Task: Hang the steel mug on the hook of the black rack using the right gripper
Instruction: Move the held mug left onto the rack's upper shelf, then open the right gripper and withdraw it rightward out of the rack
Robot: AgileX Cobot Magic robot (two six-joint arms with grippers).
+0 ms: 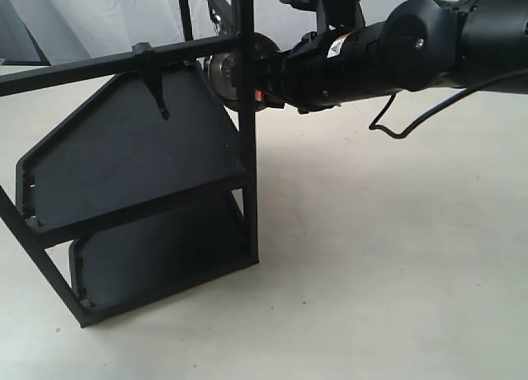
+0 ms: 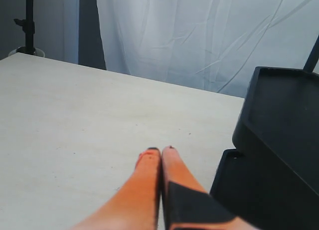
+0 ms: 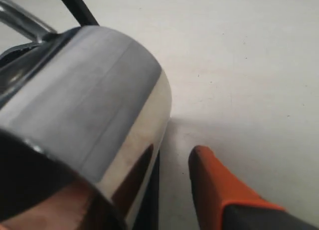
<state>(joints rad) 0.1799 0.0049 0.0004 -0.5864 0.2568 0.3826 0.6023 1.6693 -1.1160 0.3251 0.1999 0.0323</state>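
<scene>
While the right claw is part open around the mug's wall up at the rack's top crossbar, treat this as the release, not the alignment step. The exterior view puts the mug high, right against the tall upright post, partly hidden behind it; I can't tell if it touches the bar. The wrist view shows the mug filling the frame, one orange finger clear beside it, the steel handle loop at the far edge pointing toward the rack bars. I can't pick out the small J hook in any view; the longer hook with the blocky top hangs off the crossbar further left, and that's not your target. It is probably behind the post or the mug. Move slowly, since the post sits close and a bump could twist the mug on the hook. Draw the fingers clear now that the hook carries the weight. The left claw sits pressed together well above the surface by the shelves; keep it parked there.
</scene>
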